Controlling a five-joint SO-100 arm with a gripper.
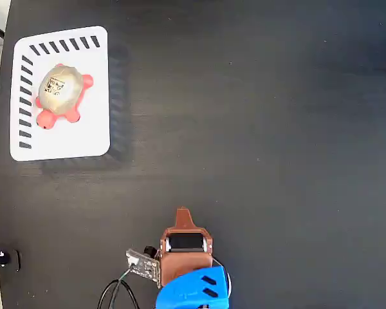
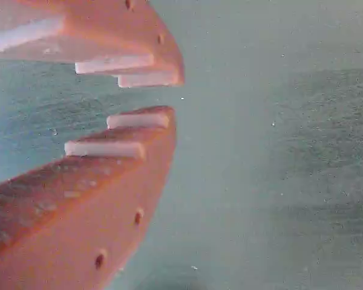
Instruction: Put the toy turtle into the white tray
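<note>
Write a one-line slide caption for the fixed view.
Toy turtle resting inside the white tray at upper left, arm parked at the bottom edge, gripper empty.

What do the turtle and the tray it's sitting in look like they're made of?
The toy turtle: likely plastic or rubber; the shell has a metallic gold-beige sheen with a black printed code, and the head and legs are matte red-pink. The white tray: probably moulded plastic, smooth and uniform, with rounded corners and cut slots.

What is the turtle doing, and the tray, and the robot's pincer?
toy turtle: lying shell up inside the tray, nothing holding it.
white tray: flat on the black table, holding the turtle.
pincer: nearly closed with a thin gap, empty, far from the tray.
</note>
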